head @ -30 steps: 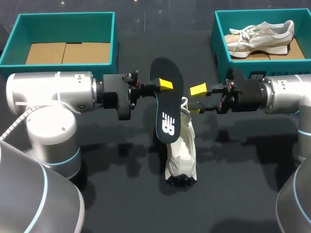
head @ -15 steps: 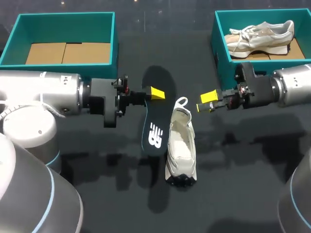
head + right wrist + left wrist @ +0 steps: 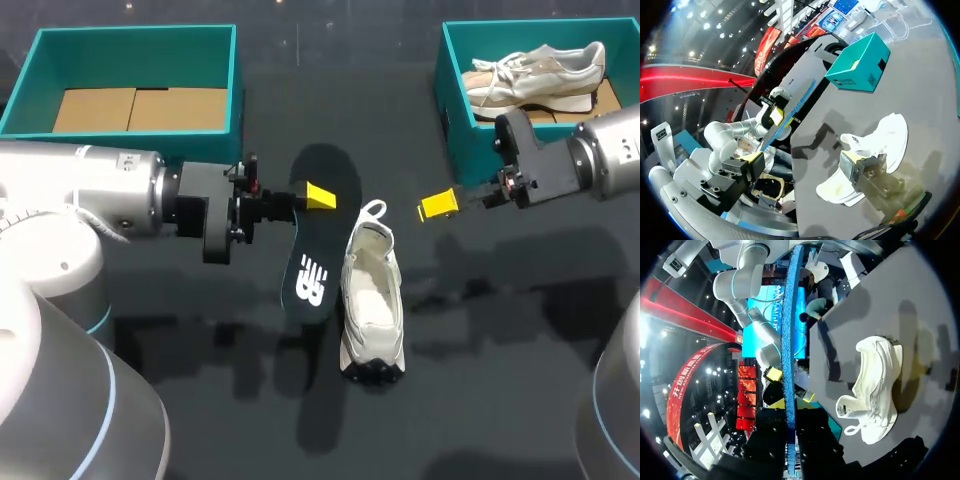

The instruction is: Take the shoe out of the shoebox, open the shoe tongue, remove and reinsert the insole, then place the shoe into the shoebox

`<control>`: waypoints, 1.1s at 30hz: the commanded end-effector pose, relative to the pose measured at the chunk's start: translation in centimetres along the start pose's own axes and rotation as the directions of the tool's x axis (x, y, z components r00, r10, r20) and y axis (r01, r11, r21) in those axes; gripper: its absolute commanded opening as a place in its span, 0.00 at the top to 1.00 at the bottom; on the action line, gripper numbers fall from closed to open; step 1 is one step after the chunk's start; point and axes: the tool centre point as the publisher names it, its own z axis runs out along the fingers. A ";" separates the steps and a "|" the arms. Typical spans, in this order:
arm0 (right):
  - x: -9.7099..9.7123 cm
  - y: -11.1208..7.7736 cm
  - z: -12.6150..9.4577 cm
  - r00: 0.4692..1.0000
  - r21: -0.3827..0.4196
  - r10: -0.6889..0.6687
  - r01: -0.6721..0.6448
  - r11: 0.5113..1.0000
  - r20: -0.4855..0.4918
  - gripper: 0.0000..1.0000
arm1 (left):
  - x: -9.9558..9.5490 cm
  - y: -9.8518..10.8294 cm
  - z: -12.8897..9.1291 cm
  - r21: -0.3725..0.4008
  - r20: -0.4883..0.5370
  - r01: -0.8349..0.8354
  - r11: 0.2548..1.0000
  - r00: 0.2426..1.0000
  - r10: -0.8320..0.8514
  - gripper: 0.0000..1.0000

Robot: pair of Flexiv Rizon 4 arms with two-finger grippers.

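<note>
Left gripper [image 3: 318,197] is closed on the insole [image 3: 314,255], both fingers pinching its upper part. It holds the insole off the table [image 3: 200,400] in the middle of the frame, just left of the shoe [image 3: 372,300]. From that wrist I see the insole edge-on between my fingers, running straight out ahead of them, with the shoe lying on the table beside it. My right gripper [image 3: 438,206] hangs right of centre with its fingers spread and nothing between them.

The shoe lies on its sole in the middle of the frame, its mouth wide and the pale lining showing, so I judge the tongue is already pulled open. By my reckoning the shoe is out, the tongue is opened and the insole is removed. The insole still has to go back in, and then the shoe has to go into a box. The left shoebox [image 3: 38,85] in the upper left holds only cardboard [image 3: 135,108]. The right shoebox [image 3: 452,90] in the upper right already holds a second shoe [image 3: 535,70].
</note>
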 end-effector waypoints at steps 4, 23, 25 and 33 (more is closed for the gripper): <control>2.0 -3.5 -1.7 0.952 0.175 -0.288 0.266 0.948 0.109 0.00 | -1.9 -1.9 -0.6 0.108 -0.037 0.130 0.986 0.991 -0.126 1.00; 2.3 -7.7 -3.2 0.876 0.324 -0.468 0.412 0.852 0.115 0.00 | -0.8 -5.7 0.7 0.062 -0.118 0.276 0.959 0.956 -0.267 1.00; 1.8 -8.8 -3.4 0.857 0.373 -0.506 0.442 0.816 0.091 0.00 | -0.7 -6.9 0.7 0.081 -0.105 0.346 0.935 0.935 -0.338 1.00; 1.0 -9.8 -3.6 0.874 0.415 -0.482 0.417 0.809 0.063 0.00 | -0.7 -8.1 0.6 0.058 -0.102 0.319 0.946 0.945 -0.312 1.00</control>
